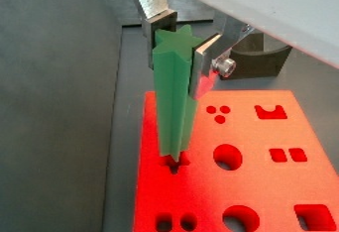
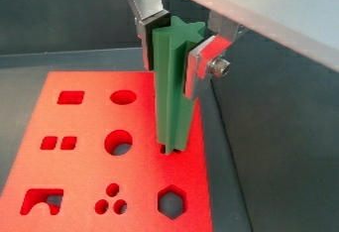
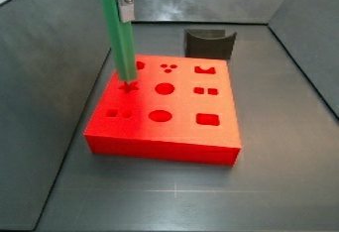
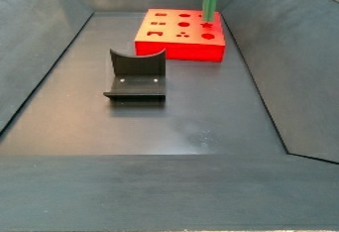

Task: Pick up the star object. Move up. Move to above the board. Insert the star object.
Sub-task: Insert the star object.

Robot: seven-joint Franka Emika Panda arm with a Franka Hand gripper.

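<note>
The gripper [image 2: 175, 40] holds the green peg [image 2: 172, 82] clamped upright between its fingers [image 2: 203, 59], the peg's tip just above the star hole near the middle of the red board's [image 3: 179, 127] left edge in a side view, so only pushing down and letting go seem left.

The board [image 3: 166, 117] lies flat on the surface [image 3: 172, 196], and the peg [image 3: 119, 43] stands upright over it with its lower end at a hole near one edge of the board's top — this shows in both side views. The hand [image 2: 176, 40] is above the board, its two fingers [image 2: 203, 58] pressed on opposite sides of the peg's upper part. The fixture [image 4: 135, 75] stands on the surface apart from the board — behind it in a side view [image 3: 208, 44].
</note>
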